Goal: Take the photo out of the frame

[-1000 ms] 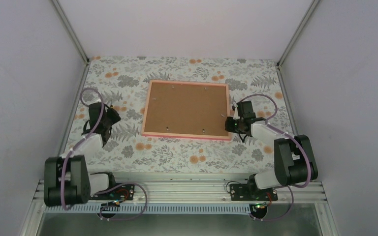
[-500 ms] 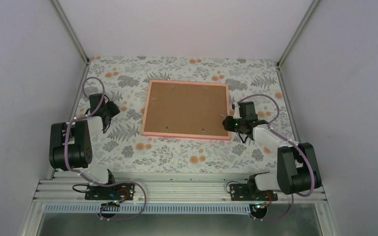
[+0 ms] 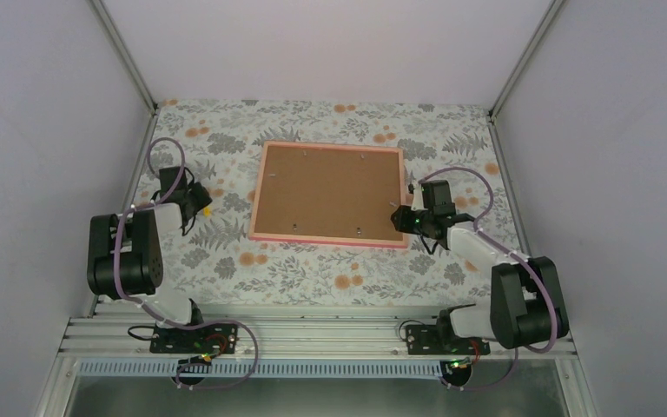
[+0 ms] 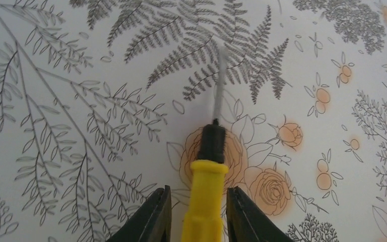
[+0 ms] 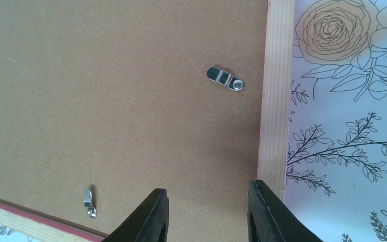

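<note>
The frame (image 3: pixel 257 193) lies face down mid-table, thin pink border around brown backing board (image 3: pixel 327 191). The photo is hidden under the board. My right gripper (image 3: pixel 402 217) is open and empty over the frame's near right corner; in the right wrist view its fingertips (image 5: pixel 207 194) straddle bare board (image 5: pixel 106 91) beside the pale wooden edge (image 5: pixel 274 101). My left gripper (image 3: pixel 198 207) is left of the frame, over the tablecloth, open around a yellow-handled screwdriver (image 4: pixel 205 196) whose grey shaft points forward.
Small metal turn clips hold the board: one near the right edge (image 5: pixel 225 79), one near the near edge (image 5: pixel 89 200). More clips dot the board's far side (image 3: pixel 303 158). The floral tablecloth (image 3: pixel 313 269) is walled in on three sides.
My left arm's elbow rose and folded back, and its gripper shifted slightly back and left. My right gripper moved a little left onto the frame's corner.
</note>
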Available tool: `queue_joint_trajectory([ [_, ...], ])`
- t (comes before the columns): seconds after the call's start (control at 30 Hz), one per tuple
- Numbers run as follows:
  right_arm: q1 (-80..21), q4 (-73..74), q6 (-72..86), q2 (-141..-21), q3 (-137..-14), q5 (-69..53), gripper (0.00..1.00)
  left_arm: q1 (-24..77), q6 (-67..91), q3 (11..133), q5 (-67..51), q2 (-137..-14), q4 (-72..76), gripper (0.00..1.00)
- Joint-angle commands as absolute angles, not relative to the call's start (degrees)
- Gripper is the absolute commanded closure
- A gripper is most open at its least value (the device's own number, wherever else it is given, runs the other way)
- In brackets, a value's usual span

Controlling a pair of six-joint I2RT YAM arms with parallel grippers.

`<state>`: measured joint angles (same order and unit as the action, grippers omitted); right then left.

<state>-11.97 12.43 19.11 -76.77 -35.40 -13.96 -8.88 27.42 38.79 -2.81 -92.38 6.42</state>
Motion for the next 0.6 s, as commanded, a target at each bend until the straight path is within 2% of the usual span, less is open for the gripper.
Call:
queue_joint_trajectory([
  [0.0, -12.7, 13.2, 18.8, -74.1, -34.5, -14.8, 0.68, -9.2, 26.9, 40.1, -1.0, -90.6, 3.6, 0.69],
  [0.3, -14.5, 14.7, 19.6, -70.9, -34.1, -14.4, 0.67, -7.3, 26.1, 39.1, -2.0, -84.1, -0.8, 0.54],
  [0.57, -19.6, 14.2, 19.8, -71.0, -34.1, -13.4, 0.61, 2.0, 25.6, 36.3, -3.9, -78.3, -5.7, 0.39],
])
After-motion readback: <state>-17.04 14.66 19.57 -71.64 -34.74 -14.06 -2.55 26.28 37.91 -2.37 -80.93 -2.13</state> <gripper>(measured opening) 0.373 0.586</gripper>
